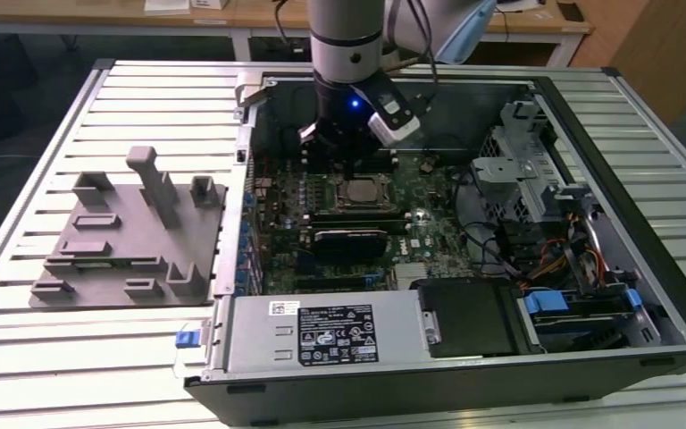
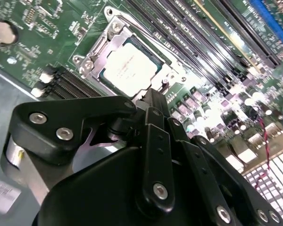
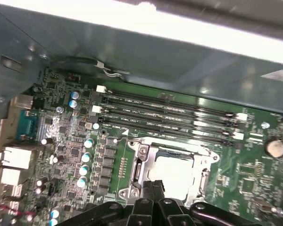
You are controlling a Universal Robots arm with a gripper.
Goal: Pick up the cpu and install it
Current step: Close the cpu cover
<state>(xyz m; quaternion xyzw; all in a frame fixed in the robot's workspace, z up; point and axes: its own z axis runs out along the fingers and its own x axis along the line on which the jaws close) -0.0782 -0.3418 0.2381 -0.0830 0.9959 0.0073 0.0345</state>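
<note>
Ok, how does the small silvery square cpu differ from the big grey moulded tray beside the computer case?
The cpu is much smaller than the tray. The cpu is a flat silvery plate; the tray is grey with upright posts. The cpu lies in the motherboard socket inside the case; the tray lies outside on the slatted table. Both lie flat.

Pincer (image 3: 153,187) hides pt of cpu (image 3: 174,172) in first wrist view.

A grey tray (image 1: 129,246) lies on the slatted table (image 1: 69,362), beside the open computer case (image 1: 439,386).
</note>
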